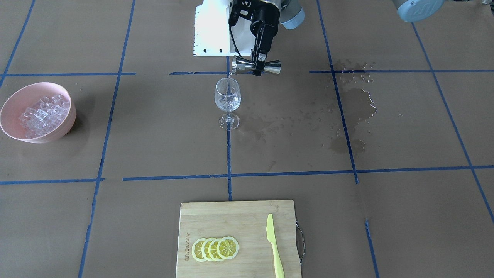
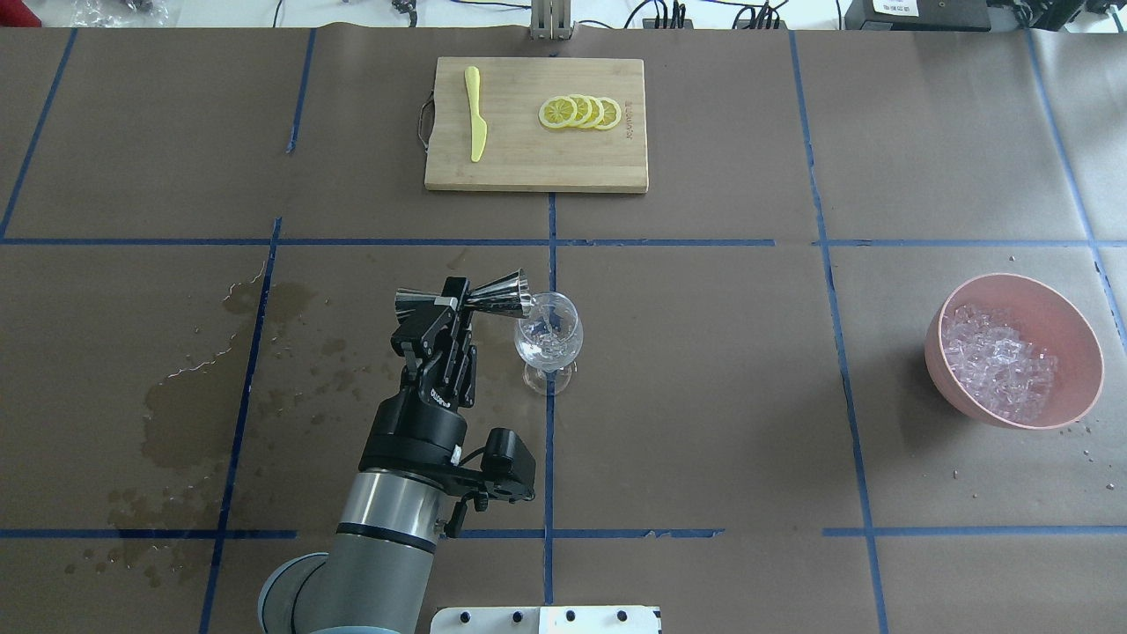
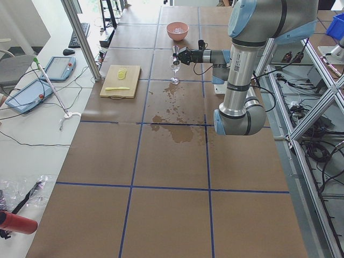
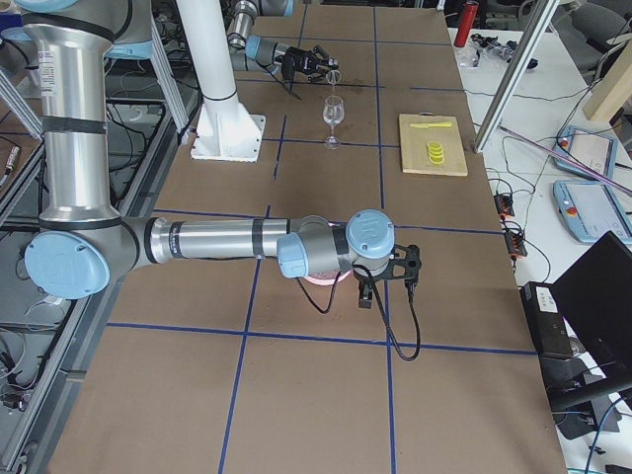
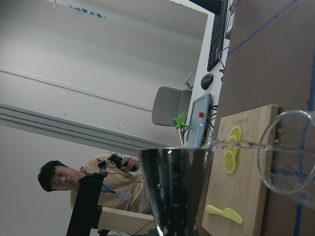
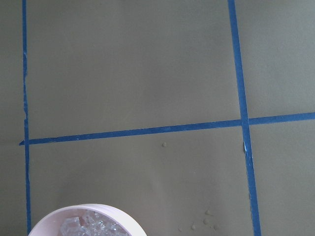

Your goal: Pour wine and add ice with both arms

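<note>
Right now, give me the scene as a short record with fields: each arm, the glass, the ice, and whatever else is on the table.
left gripper: shut on the jigger, which is tipped sideways with its mouth at the glass rim
wine: thin clear stream running into the wine glass
wine glass: upright, a little liquid inside
ice: heaped in the pink bowl
right arm: reaches over the pink bowl; gripper open
cutting board: four lemon slices, yellow knife
wet patches: on the robot's left side
</note>
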Available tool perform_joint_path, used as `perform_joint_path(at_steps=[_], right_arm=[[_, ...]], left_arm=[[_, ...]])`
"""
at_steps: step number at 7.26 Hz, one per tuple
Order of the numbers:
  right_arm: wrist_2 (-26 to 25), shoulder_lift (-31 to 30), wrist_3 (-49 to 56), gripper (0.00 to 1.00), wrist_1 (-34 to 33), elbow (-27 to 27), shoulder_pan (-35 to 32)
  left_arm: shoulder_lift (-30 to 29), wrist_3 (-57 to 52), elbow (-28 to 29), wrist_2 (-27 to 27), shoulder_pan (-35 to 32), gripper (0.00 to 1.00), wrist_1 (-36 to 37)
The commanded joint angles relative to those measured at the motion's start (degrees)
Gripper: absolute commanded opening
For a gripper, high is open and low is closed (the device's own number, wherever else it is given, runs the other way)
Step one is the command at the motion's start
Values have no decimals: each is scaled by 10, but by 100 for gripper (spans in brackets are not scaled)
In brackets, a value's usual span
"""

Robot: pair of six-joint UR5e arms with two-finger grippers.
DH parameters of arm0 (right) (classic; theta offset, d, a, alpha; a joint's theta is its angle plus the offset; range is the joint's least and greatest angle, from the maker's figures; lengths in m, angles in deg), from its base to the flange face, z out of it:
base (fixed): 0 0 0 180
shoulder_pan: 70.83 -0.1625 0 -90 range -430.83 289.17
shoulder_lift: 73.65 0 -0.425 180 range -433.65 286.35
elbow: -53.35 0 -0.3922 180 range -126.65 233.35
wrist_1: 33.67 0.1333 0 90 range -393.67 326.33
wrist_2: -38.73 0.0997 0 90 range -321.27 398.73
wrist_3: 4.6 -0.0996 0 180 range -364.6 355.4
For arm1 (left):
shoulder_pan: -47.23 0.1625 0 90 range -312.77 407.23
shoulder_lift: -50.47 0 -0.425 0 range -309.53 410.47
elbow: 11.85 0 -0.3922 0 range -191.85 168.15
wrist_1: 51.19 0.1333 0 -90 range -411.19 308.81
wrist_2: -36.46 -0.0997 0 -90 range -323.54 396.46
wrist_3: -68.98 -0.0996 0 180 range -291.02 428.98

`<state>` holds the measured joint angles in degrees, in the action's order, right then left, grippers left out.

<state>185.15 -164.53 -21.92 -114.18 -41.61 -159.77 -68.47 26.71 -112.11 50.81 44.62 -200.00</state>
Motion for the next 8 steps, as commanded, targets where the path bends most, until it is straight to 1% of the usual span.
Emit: perform_joint_path(at_steps=[1, 4, 5, 6, 7, 8], right_arm=[[0, 0, 0, 100, 2, 0, 0], [-1, 0, -1, 100, 4, -8, 0], [-4, 1, -14, 100, 4, -14, 0], [-6, 1, -22, 100, 4, -27, 0], [-5, 2, -47, 100, 4, -38, 3], [-8, 3, -67, 100, 4, -52, 12]], left_arm=[[-2, -50, 0, -15, 4, 0, 0], [-2, -45, 0, -27, 14, 0, -10], [-2, -39, -3, -27, 16, 0, -41], [0, -25, 1, -27, 15, 0, -97], [6, 3, 2, -27, 15, 0, -140], [8, 53, 6, -27, 11, 0, -163]])
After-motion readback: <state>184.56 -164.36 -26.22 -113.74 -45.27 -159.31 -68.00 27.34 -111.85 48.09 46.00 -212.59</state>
